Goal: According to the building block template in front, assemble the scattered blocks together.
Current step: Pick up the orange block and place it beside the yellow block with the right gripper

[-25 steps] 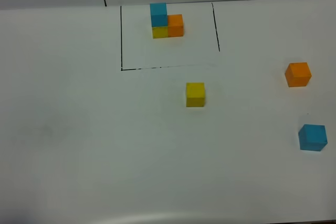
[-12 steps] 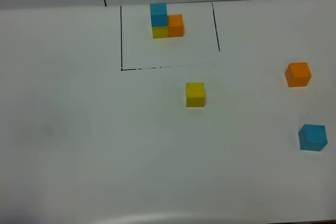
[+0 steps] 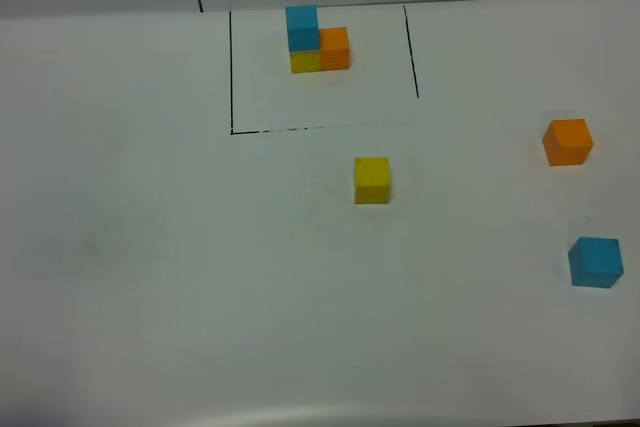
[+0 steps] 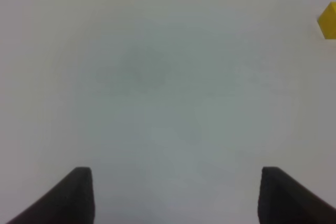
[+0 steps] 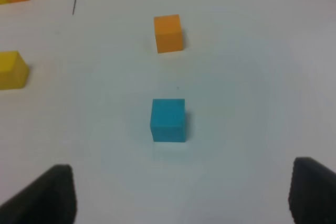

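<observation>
White tabletop, left gripper and right gripper both spread empty, blue cube lying apart at twelve o'clock from the right one.

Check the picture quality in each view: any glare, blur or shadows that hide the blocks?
Exterior high: even, soft light, no glare; the yellow cube, orange cube and blue cube are sharp, with faint shadows. Left wrist: mostly white table, yellow cube cut by the frame edge, left gripper tips dark and blurred. Right wrist: slightly soft, cubes readable, right gripper tips out of focus.
</observation>
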You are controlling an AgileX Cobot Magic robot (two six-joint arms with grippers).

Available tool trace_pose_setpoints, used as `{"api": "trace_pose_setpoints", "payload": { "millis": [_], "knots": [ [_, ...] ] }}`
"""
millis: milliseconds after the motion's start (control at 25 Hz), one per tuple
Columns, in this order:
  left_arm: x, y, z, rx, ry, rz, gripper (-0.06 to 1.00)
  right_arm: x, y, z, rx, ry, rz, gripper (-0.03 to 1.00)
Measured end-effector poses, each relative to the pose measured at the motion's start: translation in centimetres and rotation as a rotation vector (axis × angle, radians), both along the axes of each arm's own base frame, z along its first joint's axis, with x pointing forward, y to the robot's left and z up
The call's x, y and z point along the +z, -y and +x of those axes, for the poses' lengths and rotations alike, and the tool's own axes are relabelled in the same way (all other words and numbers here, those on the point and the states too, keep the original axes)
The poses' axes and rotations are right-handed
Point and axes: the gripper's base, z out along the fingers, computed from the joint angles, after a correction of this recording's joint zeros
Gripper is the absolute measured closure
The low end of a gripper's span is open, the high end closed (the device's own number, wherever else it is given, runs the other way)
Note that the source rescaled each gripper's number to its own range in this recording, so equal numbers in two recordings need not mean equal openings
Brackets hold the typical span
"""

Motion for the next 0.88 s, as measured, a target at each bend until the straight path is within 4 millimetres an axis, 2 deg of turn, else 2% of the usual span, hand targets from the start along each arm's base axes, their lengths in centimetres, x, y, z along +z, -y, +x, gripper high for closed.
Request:
{"api": "trace_pose_setpoints", "payload": {
  "millis": [520,680,840,880],
  "knots": [
    [0.0,0.0,0.0,0.000,0.000,0.000,0.54,0.0,0.0,0.0,0.004,0.000,0.000,0.30],
    [0.0,0.0,0.0,0.000,0.000,0.000,0.54,0.6,0.0,1.1,0.011,-0.056,-0.012,0.16],
    [0.0,0.0,0.0,0.000,0.000,0.000,0.54,1.1,0.1,4.2,0.011,-0.199,-0.019,-0.01],
    [0.0,0.0,0.0,0.000,0.000,0.000,0.54,1.1,0.1,5.2,0.011,-0.242,-0.018,-0.02]
  ]
}}
